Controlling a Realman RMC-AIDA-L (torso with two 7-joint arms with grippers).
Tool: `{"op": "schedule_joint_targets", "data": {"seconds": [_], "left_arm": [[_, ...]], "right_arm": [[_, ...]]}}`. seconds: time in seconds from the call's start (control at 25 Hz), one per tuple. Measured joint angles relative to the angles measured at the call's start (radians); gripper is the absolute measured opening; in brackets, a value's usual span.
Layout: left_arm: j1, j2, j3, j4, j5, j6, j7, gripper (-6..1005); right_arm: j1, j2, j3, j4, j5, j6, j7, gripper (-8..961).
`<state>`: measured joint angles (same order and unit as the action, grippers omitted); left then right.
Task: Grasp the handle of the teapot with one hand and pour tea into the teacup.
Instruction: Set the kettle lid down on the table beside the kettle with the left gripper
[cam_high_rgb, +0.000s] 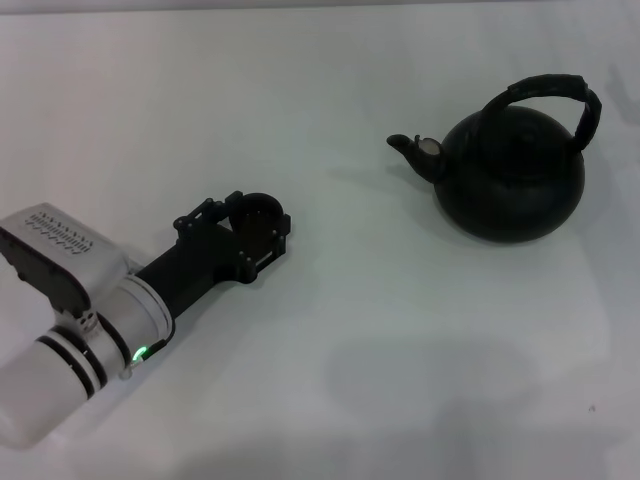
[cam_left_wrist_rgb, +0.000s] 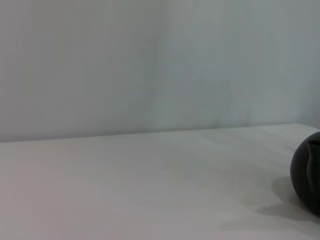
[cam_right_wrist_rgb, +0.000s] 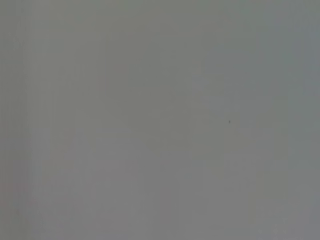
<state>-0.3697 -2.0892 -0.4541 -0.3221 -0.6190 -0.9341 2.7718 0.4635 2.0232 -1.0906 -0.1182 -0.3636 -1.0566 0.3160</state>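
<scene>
The teapot, round and matte black, stands on the white table at the right, its short spout pointing left. Its ribbed arched handle loops over the top with nothing touching it. The small dark teacup sits left of centre between the black fingers of my left gripper, which hugs it on both sides. The left wrist view shows only an edge of the teapot. The right gripper is out of view.
The white table spreads bare between cup and teapot. A pale wall rises behind the table's far edge. The right wrist view shows only a plain grey surface.
</scene>
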Motion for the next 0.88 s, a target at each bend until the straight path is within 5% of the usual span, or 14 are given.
{"op": "schedule_joint_targets", "data": {"seconds": [0.88], "left_arm": [[0.015,0.0,0.0,-0.011,0.002,0.007,0.004,774]], "right_arm": [[-0.007,0.0,0.0,0.001,0.0,0.0,0.0,815]]}}
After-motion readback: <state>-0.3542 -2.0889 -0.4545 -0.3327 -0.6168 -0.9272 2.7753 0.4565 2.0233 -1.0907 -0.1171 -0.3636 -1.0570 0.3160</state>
